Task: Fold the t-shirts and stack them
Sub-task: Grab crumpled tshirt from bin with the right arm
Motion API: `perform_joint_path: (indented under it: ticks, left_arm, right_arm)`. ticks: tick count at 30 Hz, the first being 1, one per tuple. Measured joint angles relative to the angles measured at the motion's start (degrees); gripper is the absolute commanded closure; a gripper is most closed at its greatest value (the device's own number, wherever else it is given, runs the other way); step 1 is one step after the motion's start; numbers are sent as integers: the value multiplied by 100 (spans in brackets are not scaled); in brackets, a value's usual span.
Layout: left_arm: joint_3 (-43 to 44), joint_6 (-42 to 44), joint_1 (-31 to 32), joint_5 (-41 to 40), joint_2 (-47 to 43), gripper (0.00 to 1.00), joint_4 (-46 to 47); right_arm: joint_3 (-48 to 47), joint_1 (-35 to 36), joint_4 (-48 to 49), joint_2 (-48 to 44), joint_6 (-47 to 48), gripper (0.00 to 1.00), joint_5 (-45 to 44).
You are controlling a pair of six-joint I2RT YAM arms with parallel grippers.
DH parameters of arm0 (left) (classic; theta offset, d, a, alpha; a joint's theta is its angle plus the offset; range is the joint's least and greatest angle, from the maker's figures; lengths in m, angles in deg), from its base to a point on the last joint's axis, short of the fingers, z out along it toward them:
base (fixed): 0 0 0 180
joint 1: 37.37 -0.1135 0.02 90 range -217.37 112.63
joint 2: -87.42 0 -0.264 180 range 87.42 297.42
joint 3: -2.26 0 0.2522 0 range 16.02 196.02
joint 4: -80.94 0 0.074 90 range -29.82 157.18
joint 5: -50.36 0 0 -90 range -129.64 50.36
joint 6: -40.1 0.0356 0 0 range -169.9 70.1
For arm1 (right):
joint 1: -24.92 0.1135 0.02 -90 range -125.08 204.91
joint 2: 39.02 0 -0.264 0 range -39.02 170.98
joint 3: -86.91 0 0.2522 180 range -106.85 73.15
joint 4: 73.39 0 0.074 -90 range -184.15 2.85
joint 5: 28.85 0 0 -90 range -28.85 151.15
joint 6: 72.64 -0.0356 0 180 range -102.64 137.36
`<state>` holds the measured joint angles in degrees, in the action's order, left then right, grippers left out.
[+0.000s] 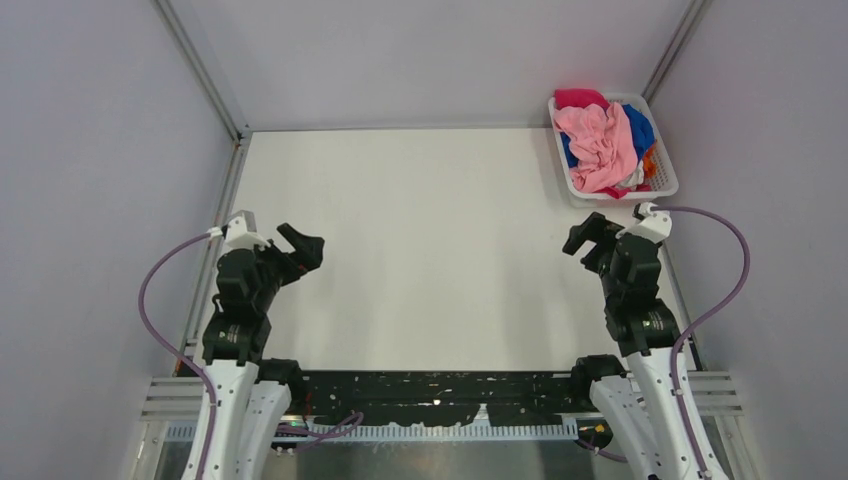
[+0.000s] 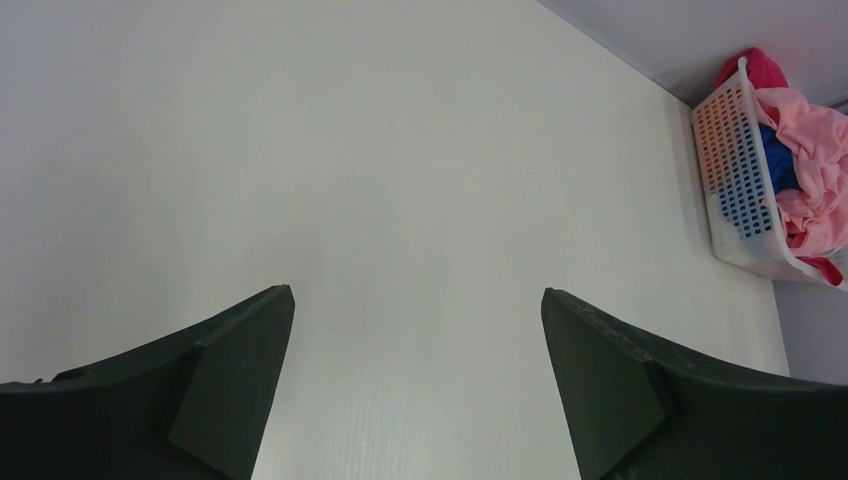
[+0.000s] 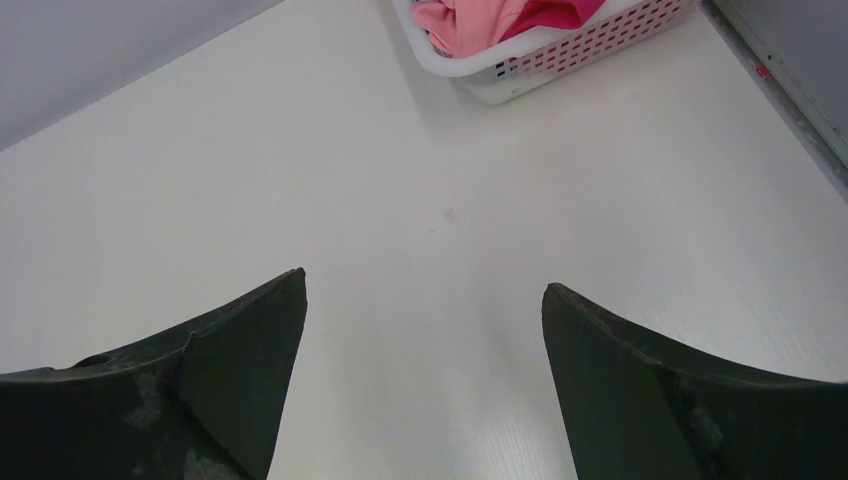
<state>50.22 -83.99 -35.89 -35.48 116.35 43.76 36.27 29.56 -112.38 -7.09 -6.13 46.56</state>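
The t-shirts lie crumpled in a white mesh basket [image 1: 664, 183] at the table's far right. The light pink shirt [image 1: 600, 145] is on top, with magenta [image 1: 578, 98], royal blue [image 1: 640, 128] and a bit of orange [image 1: 650, 160] beneath. The pile also shows in the left wrist view [image 2: 815, 150] and in the right wrist view [image 3: 470, 18]. My left gripper [image 1: 303, 245] is open and empty over the table's left side. My right gripper [image 1: 588, 232] is open and empty just in front of the basket. Both wrist views show spread fingers [image 2: 235, 350] [image 3: 240, 340] over bare table.
The white table [image 1: 430, 250] is bounded by grey walls with metal rails at the left [image 1: 215, 215] and right edges. The basket [image 2: 735, 180] stands in the far right corner. The arm bases and a black cable rail [image 1: 440, 395] are at the near edge.
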Motion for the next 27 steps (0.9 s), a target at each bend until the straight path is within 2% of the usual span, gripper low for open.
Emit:
perform_joint_path:
  ticks: [5,8,18,27]
  left_arm:
    - [17,2,0,0,284,1,0]
    - [70,4,0,-11,498,1,2]
    - [291,68,0,-219,828,1,59]
    - [315,153,0,-328,944,1,105]
  right_arm:
    - [-190,0,282,404,190,5,48]
    - [-758,0,330,1145,330,4,33]
    - [-3659,-142,452,4544,1001,5,79]
    - [-6100,-767,267,7208,1436,1,81]
